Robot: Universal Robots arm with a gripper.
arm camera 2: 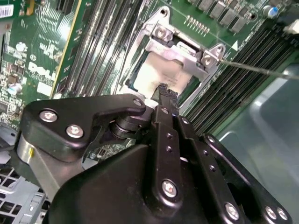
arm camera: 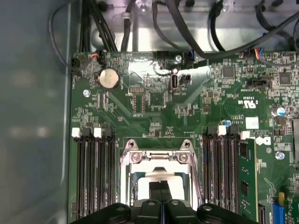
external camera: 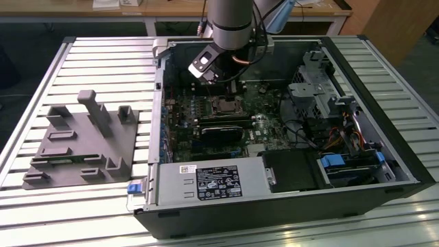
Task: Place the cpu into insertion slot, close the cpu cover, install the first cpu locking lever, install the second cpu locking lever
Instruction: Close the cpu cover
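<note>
Exterior view: a grey moulded fixture [external camera: 82, 146] lies on the slatted table [external camera: 103, 51], at 9 o'clock from the open computer case [external camera: 274, 218]. Inside the case, the arm [external camera: 230, 20] enters from 12 o'clock. Its hand [external camera: 226, 90] stands directly over the insertion slot [external camera: 225, 106] on the motherboard [external camera: 182, 136].

In both wrist views the fingers [arm camera 2: 166, 105] are pressed together, with nothing seen between them. Their tips are on or just above the cpu [arm camera 2: 159, 74]. The cpu sits in the slot, its pale top showing inside the silver frame of the cpu cover [arm camera 2: 180, 50]. Whether the cover lies fully flat cannot be told. A thin locking lever [arm camera 2: 257, 69] runs out from one corner of the cover.

Exterior view: a drive cage [external camera: 312, 87] stands at 3 o'clock from the slot.
</note>
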